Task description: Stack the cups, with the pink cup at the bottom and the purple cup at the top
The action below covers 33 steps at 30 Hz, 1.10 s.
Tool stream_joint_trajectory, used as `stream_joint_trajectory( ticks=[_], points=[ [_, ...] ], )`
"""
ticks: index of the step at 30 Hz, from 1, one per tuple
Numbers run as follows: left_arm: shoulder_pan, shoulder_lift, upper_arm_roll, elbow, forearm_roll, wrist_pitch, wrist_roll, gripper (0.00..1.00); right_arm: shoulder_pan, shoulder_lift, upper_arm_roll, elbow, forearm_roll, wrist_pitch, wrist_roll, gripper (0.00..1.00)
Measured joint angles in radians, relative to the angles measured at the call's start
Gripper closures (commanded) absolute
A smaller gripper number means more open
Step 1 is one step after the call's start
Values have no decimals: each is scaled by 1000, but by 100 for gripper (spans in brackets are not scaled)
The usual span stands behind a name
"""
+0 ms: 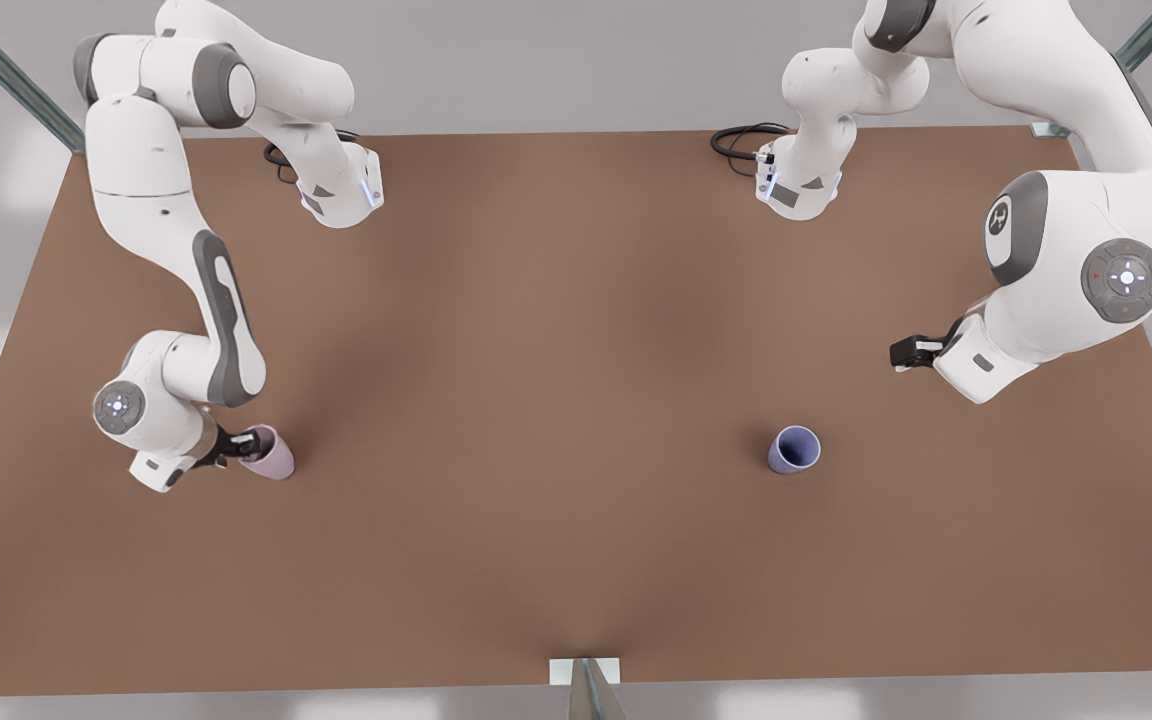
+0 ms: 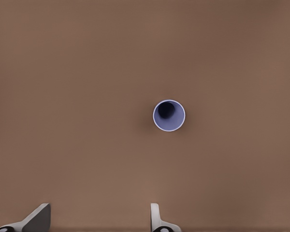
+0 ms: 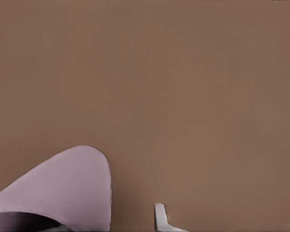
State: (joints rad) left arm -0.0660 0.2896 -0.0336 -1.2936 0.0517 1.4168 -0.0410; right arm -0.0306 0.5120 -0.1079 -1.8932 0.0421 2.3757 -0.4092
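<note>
I count two cups, one pink cup (image 1: 269,452) and one purple cup (image 1: 794,449), plus two robot arms

Right gripper (image 1: 239,447) is down at the pink cup (image 1: 269,452) on the front view's left. The purple cup (image 1: 794,449) stands alone on the brown table (image 1: 556,400), left gripper (image 1: 900,354) hanging well apart.

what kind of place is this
Most likely a simulated robot test bench, not a home or kitchen: a bare brown table on a metal frame, two white arms mounted on it, and just a pink cup and a purple cup as props.
</note>
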Motion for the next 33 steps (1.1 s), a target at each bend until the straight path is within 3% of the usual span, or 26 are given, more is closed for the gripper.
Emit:
stream_joint_trajectory(
  ticks=[2,3,9,13,17,20,25,28,32,33],
  points=[
    [0,0,0,0,0,0,0,0,6,4,2,0,8,12,-12,75],
    [0,0,0,0,0,0,0,0,7,4,2,0,13,16,-19,79],
    [0,0,0,0,0,0,0,0,8,-3,11,3,18,27,-45,79],
    [0,0,0,0,-1,0,0,0,22,-70,68,9,18,-10,-45,79],
    [0,3,0,0,-2,0,0,0,241,-114,128,41,40,-63,22,79],
    [0,4,0,0,-3,0,0,0,486,-13,142,256,105,-99,133,79],
    [0,13,0,0,-7,0,0,0,774,371,136,830,109,-211,400,79],
    [0,26,0,0,-10,6,0,0,831,484,93,931,103,-245,549,79],
    [-5,91,-2,-17,-19,58,0,0,853,523,60,946,94,-270,712,79],
    [-10,103,-2,-57,-26,91,0,0,854,526,56,945,93,-275,748,71]
  ],
)
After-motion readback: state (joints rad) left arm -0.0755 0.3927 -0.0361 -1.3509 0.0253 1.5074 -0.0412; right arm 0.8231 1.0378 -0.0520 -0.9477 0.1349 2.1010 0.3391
